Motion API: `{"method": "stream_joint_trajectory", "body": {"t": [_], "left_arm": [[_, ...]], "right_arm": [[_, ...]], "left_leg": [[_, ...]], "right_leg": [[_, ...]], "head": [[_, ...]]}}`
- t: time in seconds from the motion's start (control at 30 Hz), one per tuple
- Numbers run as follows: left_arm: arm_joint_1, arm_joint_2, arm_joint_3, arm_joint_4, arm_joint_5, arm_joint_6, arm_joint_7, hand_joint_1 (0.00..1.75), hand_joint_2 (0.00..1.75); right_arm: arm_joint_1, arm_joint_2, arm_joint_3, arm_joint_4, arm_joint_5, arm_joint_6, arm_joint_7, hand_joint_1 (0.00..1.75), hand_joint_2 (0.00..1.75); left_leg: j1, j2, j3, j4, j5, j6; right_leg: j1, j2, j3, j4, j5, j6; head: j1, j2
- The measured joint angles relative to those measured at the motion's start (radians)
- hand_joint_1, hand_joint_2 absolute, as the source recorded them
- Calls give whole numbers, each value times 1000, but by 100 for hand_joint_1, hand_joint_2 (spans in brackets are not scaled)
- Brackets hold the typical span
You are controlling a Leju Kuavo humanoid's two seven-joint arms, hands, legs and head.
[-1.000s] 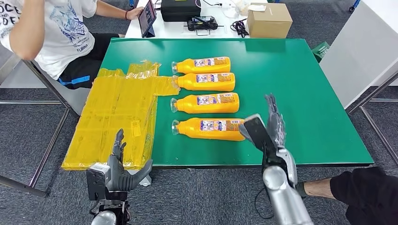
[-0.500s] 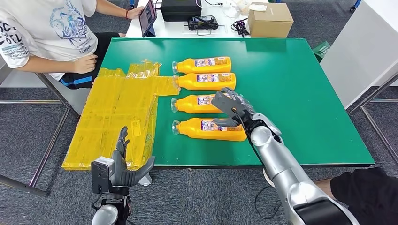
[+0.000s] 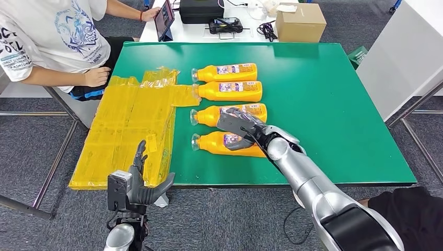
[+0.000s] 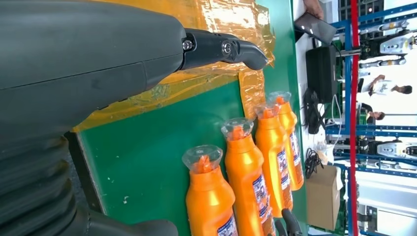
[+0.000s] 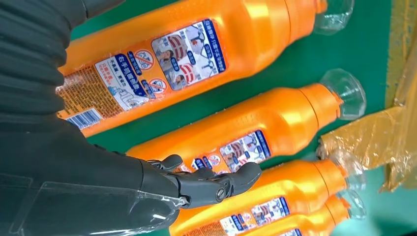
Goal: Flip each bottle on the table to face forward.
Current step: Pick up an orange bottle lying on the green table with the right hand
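Head view, nearest first: my left robot hand is held above the near edge of the green surface, fingers spread and pointing up, holding nothing. Just past it a yellow sheet lies over the surface's left part and overhangs its edge.

My right robot hand reaches in from the lower right, over the middle of the surface. Its fingers are spread and curved over the first bottle and the second bottle, the two nearest of four orange bottles lying on their sides in a row, clear caps toward the yellow sheet. I cannot tell whether the fingers touch either bottle; the right wrist view shows a dark fingertip above the labels with no grip closed on anything.

Beyond them lie the third bottle and the fourth bottle, parallel and close together. All four show printed labels facing up.

Farther back, past the surface's far edge, a white table carries a cardboard box, a black case and a tablet. A person in a white T-shirt sits at the far left, one hand on the tablet.
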Motion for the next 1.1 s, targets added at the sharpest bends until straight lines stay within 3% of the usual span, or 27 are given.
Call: {"method": "stream_joint_trajectory", "body": {"t": [0.6,1.1], "left_arm": [[-6,0,8,19,4,3,0,0,175],[3,0,19,19,6,14,0,0,175]], "right_arm": [[-6,-15,48,20,-27,18,0,0,175],[43,-181,189,-90,-14,19,49,0,175]], "left_leg": [[0,0,0,0,0,0],[-1,0,0,0,0,0]], "right_leg": [[0,0,0,0,0,0],[0,0,0,0,0,0]], "head": [[0,0],[0,0]]}}
